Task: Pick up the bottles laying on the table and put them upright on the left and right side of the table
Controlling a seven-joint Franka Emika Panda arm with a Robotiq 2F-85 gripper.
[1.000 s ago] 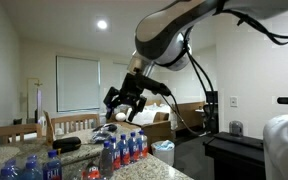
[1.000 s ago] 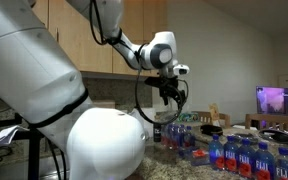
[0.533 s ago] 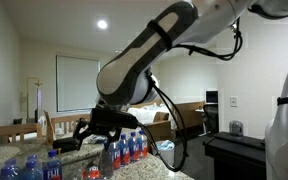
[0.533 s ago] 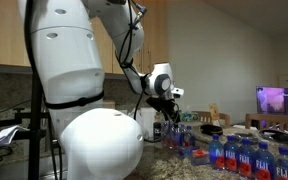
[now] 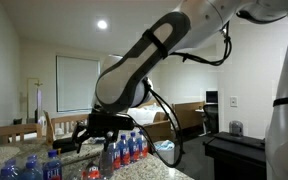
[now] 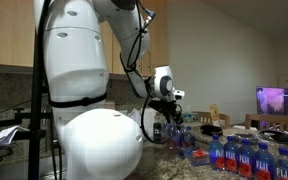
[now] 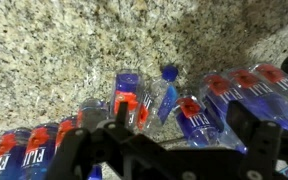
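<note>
My gripper (image 7: pixel 162 142) is open, with its dark fingers spread left and right low in the wrist view. It hangs just above a clump of clear Fiji bottles with blue caps and red-and-blue labels on the speckled table (image 7: pixel 64 45). One bottle (image 7: pixel 162 98) with its blue cap pointing away sits between the fingers, and others (image 7: pixel 129 102) (image 7: pixel 239 85) lie close beside it. In both exterior views the gripper (image 5: pixel 96 130) (image 6: pixel 174 113) is low over the table beside a row of upright bottles (image 5: pixel 127 148) (image 6: pixel 184 138). I cannot tell whether it touches any bottle.
More upright bottles stand at the table's near end (image 5: pixel 29 168) and in a group (image 6: pixel 242 156). A black stand (image 5: pixel 239 150) is beside the table. A white bin (image 5: pixel 164 150) sits past the bottles. The robot's bulky white base (image 6: pixel 94 140) fills the foreground.
The arm has swung down and across. The gripper has dropped from well above the table to just over the bottles. Its fingers have stayed open.
</note>
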